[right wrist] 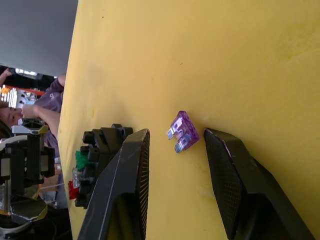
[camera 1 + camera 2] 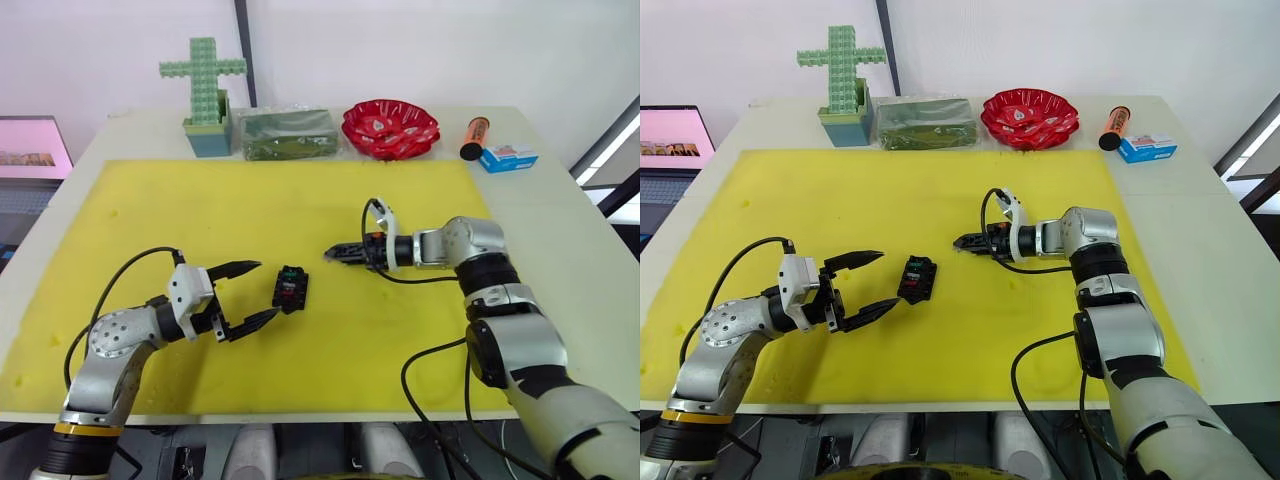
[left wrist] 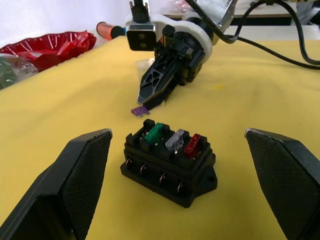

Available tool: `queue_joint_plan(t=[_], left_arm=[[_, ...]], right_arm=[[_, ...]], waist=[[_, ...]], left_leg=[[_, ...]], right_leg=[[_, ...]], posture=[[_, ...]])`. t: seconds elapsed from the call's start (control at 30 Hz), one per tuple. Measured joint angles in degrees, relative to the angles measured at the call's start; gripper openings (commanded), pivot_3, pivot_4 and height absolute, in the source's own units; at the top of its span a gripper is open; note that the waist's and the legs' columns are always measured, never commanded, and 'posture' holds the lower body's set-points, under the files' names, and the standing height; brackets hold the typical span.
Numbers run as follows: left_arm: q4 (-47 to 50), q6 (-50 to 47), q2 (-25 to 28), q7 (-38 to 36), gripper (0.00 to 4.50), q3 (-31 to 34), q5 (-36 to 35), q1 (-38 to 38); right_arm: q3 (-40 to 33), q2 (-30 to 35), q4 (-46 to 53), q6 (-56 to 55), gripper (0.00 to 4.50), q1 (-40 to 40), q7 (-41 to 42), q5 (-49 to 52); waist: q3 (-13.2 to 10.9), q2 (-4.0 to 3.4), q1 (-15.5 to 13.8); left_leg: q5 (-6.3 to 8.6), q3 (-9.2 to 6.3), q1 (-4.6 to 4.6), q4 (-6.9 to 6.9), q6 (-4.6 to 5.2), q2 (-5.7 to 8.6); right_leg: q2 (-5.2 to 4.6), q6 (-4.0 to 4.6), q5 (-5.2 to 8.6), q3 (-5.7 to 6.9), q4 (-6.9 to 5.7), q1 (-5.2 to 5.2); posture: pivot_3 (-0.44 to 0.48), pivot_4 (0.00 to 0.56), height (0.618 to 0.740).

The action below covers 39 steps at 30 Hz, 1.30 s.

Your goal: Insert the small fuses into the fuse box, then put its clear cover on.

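Soft yellow foam mat (image 2: 300,200) over a pale table (image 2: 560,230), white wall behind. Ribbed black fuse box (image 3: 169,162) sits mid-mat — green fuse (image 3: 154,133), grey-white fuse (image 3: 175,140) and red fuse (image 3: 192,145) stand in its slots. Purple fuse (image 1: 183,131) lies flat on the foam just beside it, between the right gripper (image 1: 174,145)'s parted textured fingers. Left gripper (image 2: 244,296) spread wide, flanking the box, not touching.

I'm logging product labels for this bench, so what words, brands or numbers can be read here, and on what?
None can be read.
Blue-and-white carton: print on its top, too small to read.
Orange tube: no legible marking.
Red dish: white marks inside, too blurred to read.
Screen at the table's left: picture content, no legible text.
Fuse box and its fuses: no readable numbers.
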State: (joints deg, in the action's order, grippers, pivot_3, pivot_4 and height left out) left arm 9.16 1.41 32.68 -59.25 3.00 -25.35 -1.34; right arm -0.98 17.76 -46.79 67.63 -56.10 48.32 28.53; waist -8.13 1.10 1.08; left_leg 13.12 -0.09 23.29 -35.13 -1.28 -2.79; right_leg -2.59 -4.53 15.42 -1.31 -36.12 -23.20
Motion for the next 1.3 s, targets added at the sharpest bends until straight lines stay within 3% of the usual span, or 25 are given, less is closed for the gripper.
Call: queue_joint_plan(t=[0.1,0.23,0.27,0.53,0.7,0.9,1.07,1.3], left_arm=[[-0.08,0.21,-0.20,-0.18,4.50,-0.01,0.13,-0.09],[-0.09,0.22,-0.23,-0.24,4.50,-0.01,0.26,-0.09],[-0.09,0.22,-0.25,-0.22,4.50,-0.01,0.30,-0.09],[0.01,0.16,-0.26,0.05,4.50,0.01,0.36,0.08],[0.37,0.14,-0.05,0.22,4.50,0.46,0.30,1.57],[0.71,0.12,0.18,0.34,4.50,0.69,0.09,1.63],[0.39,0.17,0.39,0.12,4.50,0.69,0.05,1.51],[-1.34,0.37,0.38,-0.39,4.50,0.69,0.07,0.52]], right_arm=[[-0.01,-0.18,-0.48,-0.35,1.41,-0.13,0.26,-0.42],[-0.07,-0.85,-0.73,-0.95,0.09,-0.13,-0.18,-1.27],[-0.09,-1.01,-0.72,-0.97,0.03,-0.17,-0.18,-1.27],[-0.66,-0.71,3.38,-1.12,0.03,2.02,-0.06,-1.25],[3.11,1.36,25.26,-3.08,0.03,9.10,1.49,-1.11],[9.26,2.06,47.35,-9.98,0.03,11.22,0.28,-2.82],[16.50,3.55,51.05,-18.80,0.03,11.31,0.94,-7.68],[21.17,5.70,50.48,-27.04,0.03,12.30,3.29,-12.61]], waist=[[0.02,0.03,0.04],[0.02,0.03,0.02],[0.03,0.04,0.01],[0.04,0.07,-0.11],[-0.06,-0.10,-0.13],[-0.07,-0.10,-0.08],[-0.07,-0.10,-0.36],[-0.06,-0.09,-0.27]], left_leg=[[0.00,-0.01,-0.02,0.00,0.00,-0.01],[0.00,0.00,-0.02,0.00,0.00,-0.01],[0.00,0.00,-0.03,-0.01,0.00,-0.01],[0.00,-0.01,-0.05,-0.04,0.00,-0.01],[0.00,0.00,0.08,-0.04,0.00,-0.01],[0.00,-0.04,0.06,0.04,0.00,-0.04],[0.00,-0.02,0.07,-0.01,0.00,-0.02],[0.00,-0.01,0.07,-0.02,0.00,-0.02]], right_leg=[[0.01,0.00,0.00,0.00,-0.01,0.02],[0.01,0.00,0.00,0.00,-0.02,0.03],[0.01,0.00,0.00,0.00,-0.02,0.04],[0.00,0.02,0.01,-0.01,-0.01,0.10],[-0.02,-0.03,-0.01,-0.01,-0.01,-0.08],[0.01,-0.04,-0.01,0.03,-0.01,-0.10],[-0.03,0.13,0.08,0.03,0.01,-0.08],[-0.03,0.13,0.08,0.03,0.01,-0.08]], posture=[[0.000,0.150,0.740],[0.000,0.150,0.740],[0.000,0.150,0.740],[0.000,0.150,0.740],[0.000,0.150,0.740],[0.000,0.150,0.740],[0.000,0.150,0.740],[0.000,0.150,0.740]])
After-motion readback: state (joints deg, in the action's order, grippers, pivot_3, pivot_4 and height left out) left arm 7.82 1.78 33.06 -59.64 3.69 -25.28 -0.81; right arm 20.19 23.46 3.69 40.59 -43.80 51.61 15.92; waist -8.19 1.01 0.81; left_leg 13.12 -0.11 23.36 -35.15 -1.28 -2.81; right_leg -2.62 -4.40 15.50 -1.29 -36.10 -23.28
